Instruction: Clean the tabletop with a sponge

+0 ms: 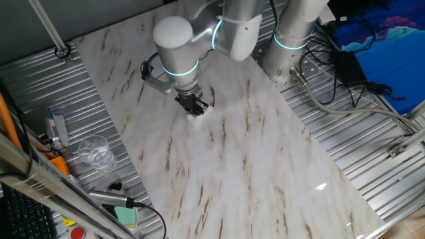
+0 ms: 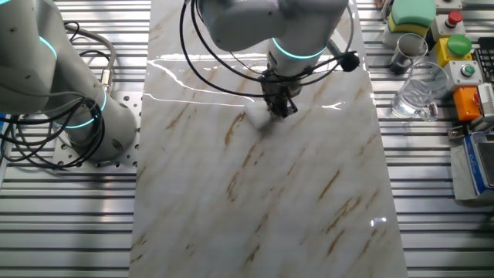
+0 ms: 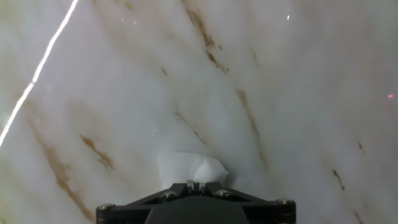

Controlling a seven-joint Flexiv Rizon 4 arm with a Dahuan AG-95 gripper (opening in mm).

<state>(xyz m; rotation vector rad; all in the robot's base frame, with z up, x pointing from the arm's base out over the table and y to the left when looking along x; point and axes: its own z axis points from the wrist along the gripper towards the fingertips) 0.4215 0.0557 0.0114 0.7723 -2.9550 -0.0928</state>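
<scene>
Shiny white stone with brown streaks fills almost every picture: this is the tabletop (image 1: 252, 166), and it sits on ribbed grey metal (image 1: 372, 139).

Closest in the hand view, the gripper (image 3: 194, 184) is squeezed together on the sponge (image 3: 189, 168), a small soft white lump that sticks out past the fingertips at 12 o'clock and presses down on the stone. From one fixed view, the sponge (image 1: 198, 114) touches the slab a bit toward 11 o'clock from its middle.

I think the wiping is going on right now. The sponge is held and is down on the surface, so that part is done. I cannot see any dirt, crumbs or wet marks, so I cannot tell how much is clean. A big stretch of stone toward 5 o'clock and the strip near the far end look like they still need a pass.

Farther out, in the other fixed view, a clear glass cup (image 2: 419, 91) stands on the metal at 3 o'clock. Beyond it, near 1 o'clock, is a green block (image 2: 411, 11). Black cables (image 2: 46, 139) loop at 9 o'clock by the arm's base.
</scene>
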